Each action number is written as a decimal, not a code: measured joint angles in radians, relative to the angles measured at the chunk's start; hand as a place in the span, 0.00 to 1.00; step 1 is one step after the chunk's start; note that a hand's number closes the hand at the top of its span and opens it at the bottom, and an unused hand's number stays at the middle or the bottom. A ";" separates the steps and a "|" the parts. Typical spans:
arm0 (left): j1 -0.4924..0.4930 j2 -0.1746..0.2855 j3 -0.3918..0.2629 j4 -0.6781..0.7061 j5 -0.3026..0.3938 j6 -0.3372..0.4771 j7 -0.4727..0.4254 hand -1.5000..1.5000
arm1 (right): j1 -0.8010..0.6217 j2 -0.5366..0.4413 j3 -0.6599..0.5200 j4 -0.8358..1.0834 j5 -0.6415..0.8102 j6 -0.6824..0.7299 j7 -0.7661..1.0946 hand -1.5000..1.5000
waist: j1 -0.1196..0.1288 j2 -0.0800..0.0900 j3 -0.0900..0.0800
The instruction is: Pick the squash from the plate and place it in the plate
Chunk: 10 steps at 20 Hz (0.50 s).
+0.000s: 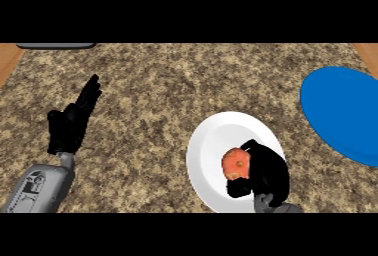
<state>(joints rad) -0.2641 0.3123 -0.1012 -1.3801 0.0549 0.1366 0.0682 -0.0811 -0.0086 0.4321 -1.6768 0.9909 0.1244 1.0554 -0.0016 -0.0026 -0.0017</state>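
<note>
Squash (234,163), orange and rounded, lies on the white plate (210,150), with the right hand (267,170) curled round its right side and its fingers closed on it. It looks small, stiff and light, with a smooth rind that may slip, so a hold across its widest middle seems safest for the carry to the blue plate (339,115). At the view's left, the left hand (68,127) rests open, fingers up, holding nothing.
</note>
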 measured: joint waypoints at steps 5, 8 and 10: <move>-0.005 -0.018 0.017 -0.016 -0.022 -0.010 0.023 0.50 | 0.020 -0.034 -0.025 -0.028 0.024 -0.012 -0.045 1.00 | 0.000 0.001 0.001; 0.012 -0.011 0.025 -0.022 -0.023 -0.007 0.018 0.50 | 0.061 -0.214 -0.141 -0.054 -0.072 0.027 -0.214 1.00 | -0.016 0.001 0.004; 0.015 -0.009 0.032 -0.024 -0.020 -0.004 0.017 0.50 | 0.077 -0.313 -0.196 -0.051 -0.112 0.051 -0.309 1.00 | -0.030 0.002 0.007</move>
<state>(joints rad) -0.2486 0.3032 -0.0692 -1.4041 0.0347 0.1326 0.0855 -0.0043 -0.3213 0.2364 -1.7280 0.8791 0.1759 0.7469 -0.0317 -0.0008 0.0054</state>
